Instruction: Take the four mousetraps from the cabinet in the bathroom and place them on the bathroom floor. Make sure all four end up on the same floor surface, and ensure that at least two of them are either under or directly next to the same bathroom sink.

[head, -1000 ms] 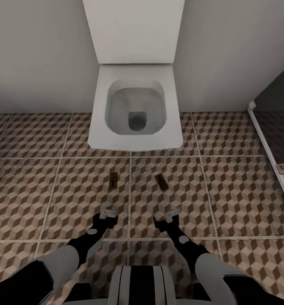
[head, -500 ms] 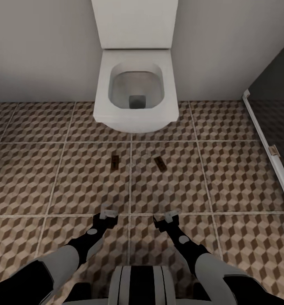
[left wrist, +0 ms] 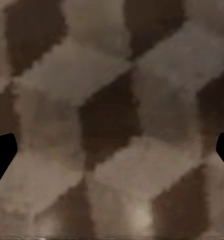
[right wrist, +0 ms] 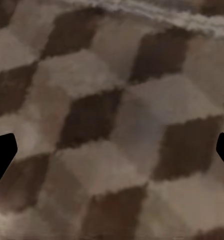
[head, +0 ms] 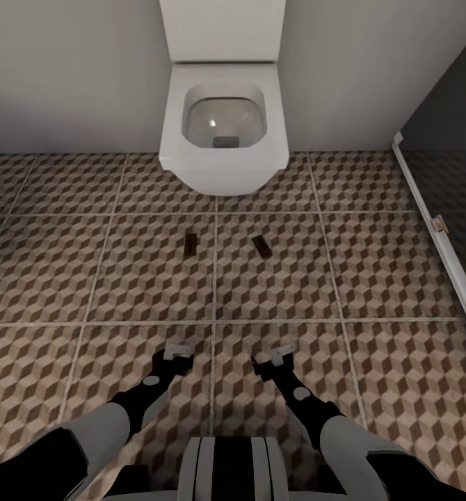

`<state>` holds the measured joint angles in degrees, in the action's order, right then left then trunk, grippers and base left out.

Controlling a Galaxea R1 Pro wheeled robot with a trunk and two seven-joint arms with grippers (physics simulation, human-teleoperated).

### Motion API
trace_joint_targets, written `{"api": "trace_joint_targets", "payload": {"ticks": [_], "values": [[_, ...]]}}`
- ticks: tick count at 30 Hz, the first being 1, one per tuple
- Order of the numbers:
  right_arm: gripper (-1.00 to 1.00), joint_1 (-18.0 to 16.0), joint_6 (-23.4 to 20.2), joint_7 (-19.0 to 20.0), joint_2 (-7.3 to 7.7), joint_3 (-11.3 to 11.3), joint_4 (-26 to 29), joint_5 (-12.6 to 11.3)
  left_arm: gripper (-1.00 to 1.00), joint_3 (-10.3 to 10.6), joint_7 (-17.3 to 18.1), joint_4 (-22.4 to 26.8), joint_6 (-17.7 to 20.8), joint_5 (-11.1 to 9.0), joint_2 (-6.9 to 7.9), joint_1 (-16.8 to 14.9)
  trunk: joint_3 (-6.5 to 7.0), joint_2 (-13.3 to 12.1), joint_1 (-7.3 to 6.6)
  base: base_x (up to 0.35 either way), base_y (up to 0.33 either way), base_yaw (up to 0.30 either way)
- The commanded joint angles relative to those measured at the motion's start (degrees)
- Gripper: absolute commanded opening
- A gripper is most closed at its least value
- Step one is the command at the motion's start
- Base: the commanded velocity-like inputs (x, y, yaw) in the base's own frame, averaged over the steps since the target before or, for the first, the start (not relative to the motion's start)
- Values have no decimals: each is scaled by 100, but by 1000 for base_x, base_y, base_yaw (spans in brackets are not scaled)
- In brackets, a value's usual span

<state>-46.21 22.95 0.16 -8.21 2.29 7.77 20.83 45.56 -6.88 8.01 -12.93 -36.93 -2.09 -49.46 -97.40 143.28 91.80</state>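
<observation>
- Two mousetraps lie flat on the bathroom floor (head: 66, 278) in front of the toilet (head: 222, 139): the left mousetrap (head: 189, 244) sits just left of a grout line, the right mousetrap (head: 261, 245) just right of it, turned at a slight angle.
- The two are near each other but apart, with the grout line running between them; neither touches the toilet.
- The toilet is white, its lid up against the pale wall (head: 66, 69), the bowl open.
- A dark shower floor (head: 462, 188) lies off to the right, behind a white threshold strip (head: 435, 233).
- The left gripper (head: 175, 353) hangs low over the tiles, well short of the mousetraps; its wrist view has the dark fingertips (left wrist: 1, 155) at opposite edges with only the cube pattern between (spread wide, holding nothing).
- The right gripper (head: 278, 356) hangs alongside at the same height, its jaws likewise spread, with bare tile between the fingertips (right wrist: 1, 157).
- The robot's trunk (head: 226, 466) shows at the bottom edge, between both arms.
</observation>
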Motion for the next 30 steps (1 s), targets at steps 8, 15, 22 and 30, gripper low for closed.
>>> {"api": "trace_joint_targets", "payload": {"ticks": [8, 15, 22, 30], "values": [[100, -2, 17, 2, 2, 26, -4, 33, 100, 49, -20, -1, -17, -25, -2, -2, -2, 1, -2, -46, 0, 0], [100, -2, 17, 2, 1, 26, -4, 34, 100, 49, -18, -1, -17, -25, -2, -2, -2, 1, -2, -8, 0, 0], [100, -2, 17, 2, 1, 26, -4, 35, 100, 49, -23, -1, -17, -25, -2, -3, -2, 1, -2, -1, 0, 0], [100, -2, 18, 2, 2, 26, -4, 35, 100, 49, -24, -1, -17, -25, -2, -1, 158, -165, -100, 0, 0, 0]]}}
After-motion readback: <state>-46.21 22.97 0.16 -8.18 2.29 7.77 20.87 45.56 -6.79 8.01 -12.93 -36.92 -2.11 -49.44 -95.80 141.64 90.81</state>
